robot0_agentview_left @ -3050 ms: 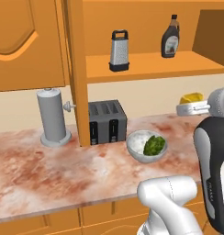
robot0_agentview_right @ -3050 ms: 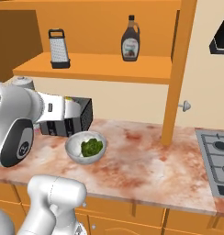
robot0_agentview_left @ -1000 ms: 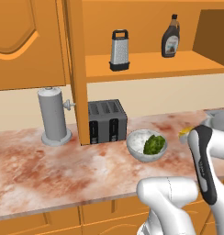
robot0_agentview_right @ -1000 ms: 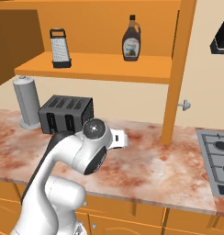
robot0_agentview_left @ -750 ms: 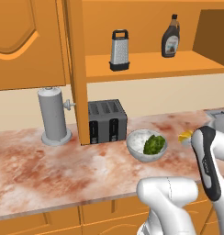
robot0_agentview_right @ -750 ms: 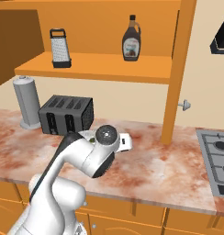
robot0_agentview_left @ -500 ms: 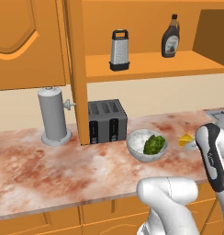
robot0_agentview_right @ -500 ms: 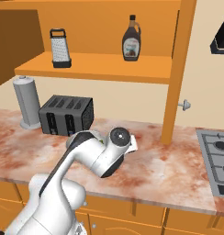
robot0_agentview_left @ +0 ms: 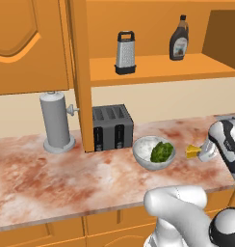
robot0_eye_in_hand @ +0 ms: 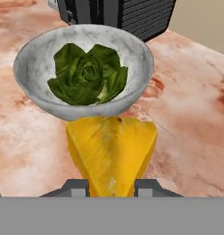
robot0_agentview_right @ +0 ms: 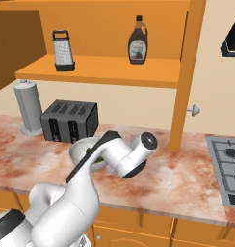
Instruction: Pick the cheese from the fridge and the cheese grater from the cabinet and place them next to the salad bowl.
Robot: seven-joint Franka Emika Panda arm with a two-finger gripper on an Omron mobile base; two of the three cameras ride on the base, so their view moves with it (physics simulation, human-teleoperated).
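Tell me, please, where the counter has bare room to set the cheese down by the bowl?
Bare counter lies in front of the bowl and on its stove side, where the gripper holds the cheese. Behind the bowl it is crowded: the toaster stands close.

Base cams flank counter (robot0_agentview_left: 52, 169); hand cam close on salad bowl (robot0_eye_in_hand: 36, 87).

I count one bowl (robot0_agentview_left: 153, 153), one cheese wedge (robot0_eye_in_hand: 112, 151), one toaster (robot0_agentview_left: 112, 127), one grater (robot0_agentview_left: 124, 53), one bottle (robot0_agentview_left: 179, 44), one grey canister (robot0_agentview_left: 57, 122).
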